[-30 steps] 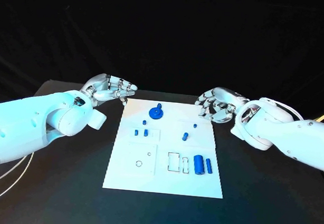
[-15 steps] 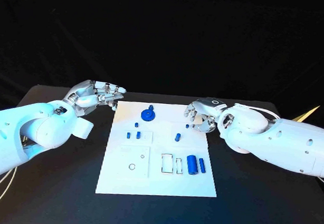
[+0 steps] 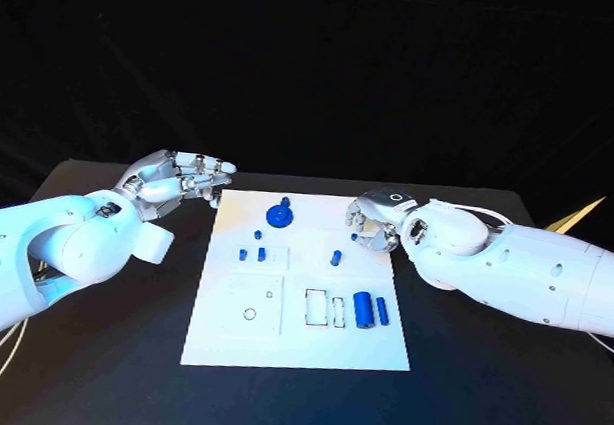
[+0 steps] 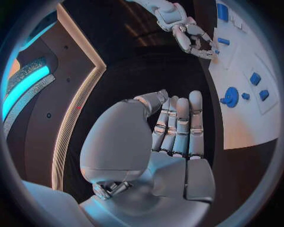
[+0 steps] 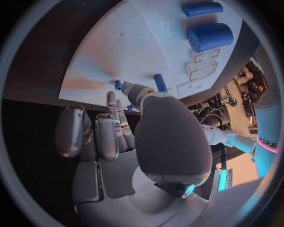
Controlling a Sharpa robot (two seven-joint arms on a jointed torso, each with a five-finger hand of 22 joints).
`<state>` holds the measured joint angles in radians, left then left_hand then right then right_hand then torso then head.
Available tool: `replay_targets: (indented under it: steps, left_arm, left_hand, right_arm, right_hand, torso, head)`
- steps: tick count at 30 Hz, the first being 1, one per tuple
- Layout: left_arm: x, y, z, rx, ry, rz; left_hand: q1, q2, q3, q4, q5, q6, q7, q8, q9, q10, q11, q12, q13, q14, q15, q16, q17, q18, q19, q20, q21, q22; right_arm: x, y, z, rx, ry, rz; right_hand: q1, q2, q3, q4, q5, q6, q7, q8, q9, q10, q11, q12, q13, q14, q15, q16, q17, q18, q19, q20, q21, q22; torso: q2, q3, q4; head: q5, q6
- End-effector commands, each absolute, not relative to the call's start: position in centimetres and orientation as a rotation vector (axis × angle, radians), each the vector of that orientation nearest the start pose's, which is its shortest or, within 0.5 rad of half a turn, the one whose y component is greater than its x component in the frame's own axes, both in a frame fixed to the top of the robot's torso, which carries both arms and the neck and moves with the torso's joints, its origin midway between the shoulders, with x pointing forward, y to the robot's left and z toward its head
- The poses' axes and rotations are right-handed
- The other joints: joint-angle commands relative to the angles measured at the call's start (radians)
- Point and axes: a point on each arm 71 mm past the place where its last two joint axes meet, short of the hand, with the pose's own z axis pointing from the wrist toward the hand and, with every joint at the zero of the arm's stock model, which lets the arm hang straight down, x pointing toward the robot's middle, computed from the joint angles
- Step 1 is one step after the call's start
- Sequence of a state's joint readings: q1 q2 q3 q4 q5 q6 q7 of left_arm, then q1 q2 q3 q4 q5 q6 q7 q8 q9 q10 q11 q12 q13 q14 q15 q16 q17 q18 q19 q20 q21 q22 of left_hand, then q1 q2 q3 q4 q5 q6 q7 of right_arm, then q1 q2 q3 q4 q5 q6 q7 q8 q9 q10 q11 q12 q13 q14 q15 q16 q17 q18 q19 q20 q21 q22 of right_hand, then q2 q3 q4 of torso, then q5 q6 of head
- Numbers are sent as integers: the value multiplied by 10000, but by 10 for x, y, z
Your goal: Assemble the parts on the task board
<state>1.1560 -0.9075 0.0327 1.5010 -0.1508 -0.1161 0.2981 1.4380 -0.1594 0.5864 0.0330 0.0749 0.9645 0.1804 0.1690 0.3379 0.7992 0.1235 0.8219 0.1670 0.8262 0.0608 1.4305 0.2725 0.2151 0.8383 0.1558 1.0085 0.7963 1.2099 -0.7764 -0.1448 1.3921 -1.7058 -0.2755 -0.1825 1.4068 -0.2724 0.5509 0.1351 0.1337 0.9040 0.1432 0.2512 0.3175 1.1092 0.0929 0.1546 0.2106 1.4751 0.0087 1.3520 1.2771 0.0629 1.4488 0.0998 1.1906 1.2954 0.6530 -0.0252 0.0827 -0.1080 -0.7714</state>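
Note:
The white task board (image 3: 297, 322) lies in the middle of the table. On it are a round blue gear-like part (image 3: 280, 214), small blue pegs (image 3: 251, 255) and a thick blue cylinder (image 3: 363, 309) beside a thinner one (image 3: 381, 310). My left hand (image 3: 180, 176) hovers just off the board's far left corner, fingers loosely bent and holding nothing; its fingers (image 4: 177, 125) rise side by side. My right hand (image 3: 376, 221) hangs over the board's far right edge, near a small peg (image 3: 336, 257). Its fingertips (image 5: 112, 101) point down at the board (image 5: 148, 38) close to a peg (image 5: 158, 82), gripping nothing.
Two pale rectangular slots (image 3: 325, 308) lie left of the cylinders, and a small ring mark (image 3: 249, 315) sits on the board's near left. Black table (image 3: 510, 371) surrounds the board. In the left wrist view, the right hand (image 4: 189, 33) shows over the board (image 4: 248, 113).
The camera has shifted. My right hand has moved inward from beside the board's far right corner to over its edge. The left hand keeps its place by the far left corner.

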Motion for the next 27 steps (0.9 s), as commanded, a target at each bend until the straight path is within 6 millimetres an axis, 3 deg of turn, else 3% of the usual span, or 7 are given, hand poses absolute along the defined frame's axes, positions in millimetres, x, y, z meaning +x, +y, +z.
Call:
replay_targets:
  steps: [1,6,15,27]
  left_arm:
    - [488,235,-176,-9953,15596,-15902]
    - [488,236,-176,-9996,15592,-15895]
    - [488,236,-176,-10029,15636,-15888]
    - [488,236,-177,-10048,15702,-15883]
  left_hand:
    - [-82,63,40,-81,14,-141,2,213,201,91,-58,62,121,127,-38,-107,28,-301,277,-14,-128,-143]
    - [-82,63,40,-81,14,-141,2,213,201,91,-58,62,121,127,-38,-107,28,-301,277,-14,-128,-143]
    - [-99,67,43,-80,13,-168,11,213,218,73,-49,52,123,129,-31,-125,37,-303,277,-12,-134,-146]
    - [-103,70,45,-81,13,-177,13,214,224,68,-46,50,125,132,-29,-130,41,-304,278,-11,-135,-148]
  right_arm:
    - [498,-207,-227,-3927,17023,3639]
    - [499,-205,-229,-3965,17093,3684]
    - [499,-205,-239,-3866,17387,3758]
    - [500,-204,-246,-3784,17584,3763]
  right_hand:
    - [-158,-25,313,-119,61,567,53,-55,-49,-84,-40,-120,-71,343,-4,153,182,94,115,-39,132,950]
    - [-189,29,453,-162,58,710,41,-15,-29,-19,-31,-176,-170,351,5,162,189,94,122,-42,120,951]
    - [-256,377,856,-425,32,1232,-110,223,117,655,-190,-147,-336,347,-117,127,142,36,245,-124,433,1131]
    - [-303,464,914,-545,31,1372,-155,299,188,850,-249,-181,-366,362,-166,148,166,5,303,-169,597,1223]
  torso:
    - [-6,4,-2]
    - [2,12,-18]
    - [-2,17,-20]
    - [0,16,-31]
  head:
    - [12,2]
    - [26,-4]
    - [43,-33]
    - [57,-56]
